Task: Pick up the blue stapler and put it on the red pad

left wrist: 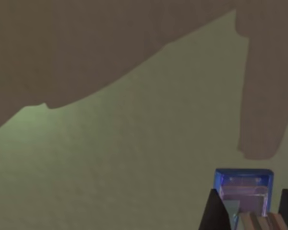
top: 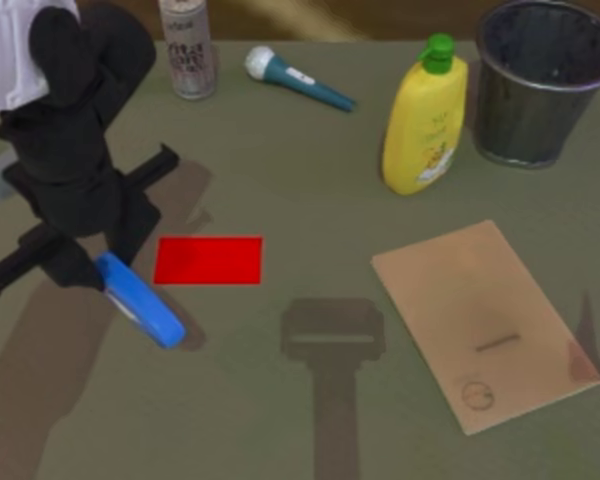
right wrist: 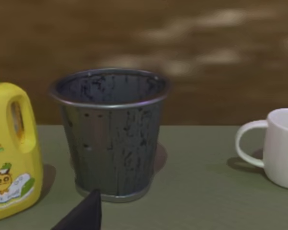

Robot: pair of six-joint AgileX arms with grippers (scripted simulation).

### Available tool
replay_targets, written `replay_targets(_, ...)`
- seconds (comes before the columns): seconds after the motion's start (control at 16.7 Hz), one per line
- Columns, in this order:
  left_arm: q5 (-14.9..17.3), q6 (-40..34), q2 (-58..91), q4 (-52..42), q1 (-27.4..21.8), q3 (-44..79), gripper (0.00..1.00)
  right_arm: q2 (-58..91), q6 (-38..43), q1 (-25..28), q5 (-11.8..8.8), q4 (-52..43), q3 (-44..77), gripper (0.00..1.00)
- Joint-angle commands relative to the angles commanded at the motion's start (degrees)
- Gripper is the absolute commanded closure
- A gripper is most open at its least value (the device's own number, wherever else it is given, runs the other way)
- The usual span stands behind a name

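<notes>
The left gripper (top: 98, 272) at the bench's left side had its jaws clamped on one end of the bright blue elongated stapler (top: 140, 300), which angled out just left of the flat red rectangular pad (top: 208, 260) without touching it. Whether the parked right arm's jaws were apart or together, I cannot tell.

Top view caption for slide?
Left gripper holding the blue stapler beside the red pad, not yet placed.
</notes>
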Motion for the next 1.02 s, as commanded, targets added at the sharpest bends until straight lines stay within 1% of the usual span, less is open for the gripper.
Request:
replay_targets(0.24,0.0,0.6,0.5,0.0,-0.4,0.2,1.0,0.0,0.0,0.0,0.0,0.0,0.0,0.0)
replay_targets(0.36,0.0,3.6,1.7,-0.6,-0.8,1.9,1.0,0.0,0.0,0.0,0.0,0.0,0.0,0.0)
replay_targets(0.48,0.1,9.0,3.8,-1.6,-1.4,4.9,1.0,0.0,0.0,0.0,0.0,0.0,0.0,0.0)
replay_targets(0.6,0.1,16.4,6.6,-3.0,-2.1,8.8,1.0,0.0,0.0,0.0,0.0,0.0,0.0,0.0)
replay_targets(0.72,0.2,25.5,9.9,-4.7,-2.9,13.2,1.0,0.0,0.0,0.0,0.0,0.0,0.0,0.0)
replay_targets(0.9,0.3,41.8,15.2,-7.4,-4.2,20.0,1.0,0.0,0.0,0.0,0.0,0.0,0.0,0.0)
replay_targets(1.02,0.4,54.5,18.9,-9.3,-5.2,24.6,1.0,0.0,0.0,0.0,0.0,0.0,0.0,0.0)
